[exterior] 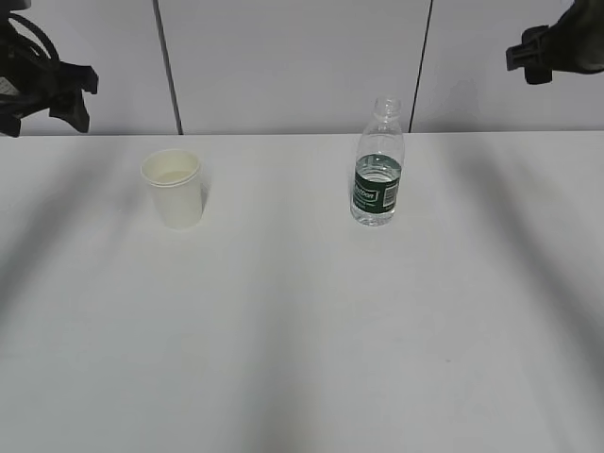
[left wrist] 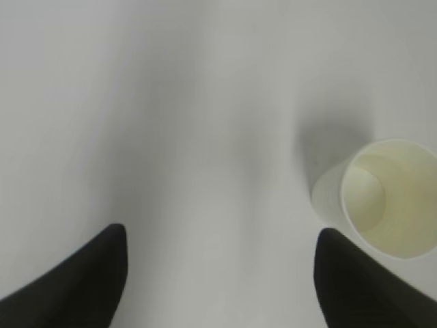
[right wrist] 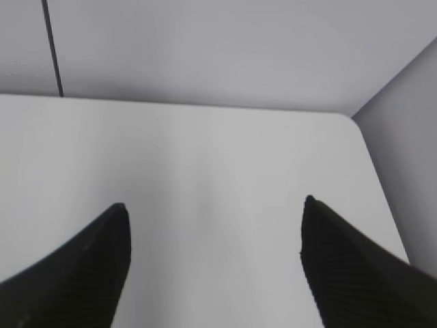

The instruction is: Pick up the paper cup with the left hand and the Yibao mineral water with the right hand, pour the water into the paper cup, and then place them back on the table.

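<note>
**Operator:** Paper cup (exterior: 173,187) — upright on the table (exterior: 302,340), left of centre in my exterior view; the Yibao mineral water (exterior: 378,165) stands upright to its right, well apart from it, neck uncapped.

**Observer:** Contents?

**Operator:** I see water (exterior: 377,209) in the lower part of the bottle, level near the top of the green label. Whether the cup holds any, I cannot tell; my left wrist view shows only its cream inside (left wrist: 386,198).

**Observer:** Left hand?

**Operator:** The left hand (exterior: 42,80) sits high at the upper-left edge, clear of the cup. From its wrist camera I see the left gripper (left wrist: 218,273) spread wide, both dark fingers (left wrist: 75,283) over bare table, nothing between them — the cup lies just beyond the right finger.

**Observer:** Right hand?

**Operator:** The right hand (exterior: 557,47) sits at the upper-right corner, away from the bottle. Its gripper (right wrist: 215,256) is likewise wide apart and holds nothing; its fingers (right wrist: 355,266) frame the rounded table corner and a grey wall (right wrist: 205,48) behind.
</note>
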Tool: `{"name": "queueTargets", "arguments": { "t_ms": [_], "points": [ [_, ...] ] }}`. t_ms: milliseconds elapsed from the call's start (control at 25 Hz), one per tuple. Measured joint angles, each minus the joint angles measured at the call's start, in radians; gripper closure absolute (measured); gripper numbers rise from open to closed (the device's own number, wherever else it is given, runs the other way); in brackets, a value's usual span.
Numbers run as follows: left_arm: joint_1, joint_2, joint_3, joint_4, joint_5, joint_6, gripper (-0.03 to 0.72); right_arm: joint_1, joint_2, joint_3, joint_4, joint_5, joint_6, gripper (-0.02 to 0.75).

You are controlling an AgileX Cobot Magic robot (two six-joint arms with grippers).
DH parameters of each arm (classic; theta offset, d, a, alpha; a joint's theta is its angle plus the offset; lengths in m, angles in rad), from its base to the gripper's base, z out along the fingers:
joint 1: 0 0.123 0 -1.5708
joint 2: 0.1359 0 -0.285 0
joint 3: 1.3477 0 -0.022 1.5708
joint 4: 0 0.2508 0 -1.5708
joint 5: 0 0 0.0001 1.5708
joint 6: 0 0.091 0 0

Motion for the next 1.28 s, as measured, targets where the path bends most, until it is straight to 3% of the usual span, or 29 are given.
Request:
{"name": "queueTargets", "arguments": {
  "t_ms": [160, 240, 400, 720, 760, 880, 1080, 1280],
  "points": [
    [0.000, 0.000, 0.000, -0.032, 0.044, 0.027, 0.181, 0.000, 0.000, 0.000, 0.097, 0.047, -0.072, 0.165],
    [0.000, 0.000, -0.001, -0.041, 0.075, 0.043, 0.182, 0.000, 0.000, 0.000, 0.262, 0.106, -0.191, 0.165],
    [0.000, 0.000, -0.025, -0.070, 0.168, 0.081, 0.183, 0.000, 0.000, 0.000, 0.404, 0.183, -0.306, 0.165],
    [0.000, 0.000, -0.082, -0.140, 0.375, 0.134, 0.185, 0.000, -0.006, -0.012, 0.556, 0.313, -0.430, 0.165],
    [0.000, -0.001, -0.084, -0.139, 0.395, 0.135, 0.185, 0.000, -0.006, -0.044, 0.631, 0.401, -0.482, 0.165],
    [0.000, -0.001, -0.088, -0.139, 0.443, 0.138, 0.187, 0.000, -0.006, -0.076, 0.680, 0.477, -0.514, 0.165],
    [0.000, -0.006, -0.089, -0.142, 0.457, 0.154, 0.189, 0.000, -0.006, -0.124, 0.757, 0.657, -0.557, 0.165],
    [0.000, -0.007, -0.089, -0.164, 0.460, 0.158, 0.189, 0.000, -0.006, -0.136, 0.832, 0.687, -0.594, 0.166]
  ]
}}
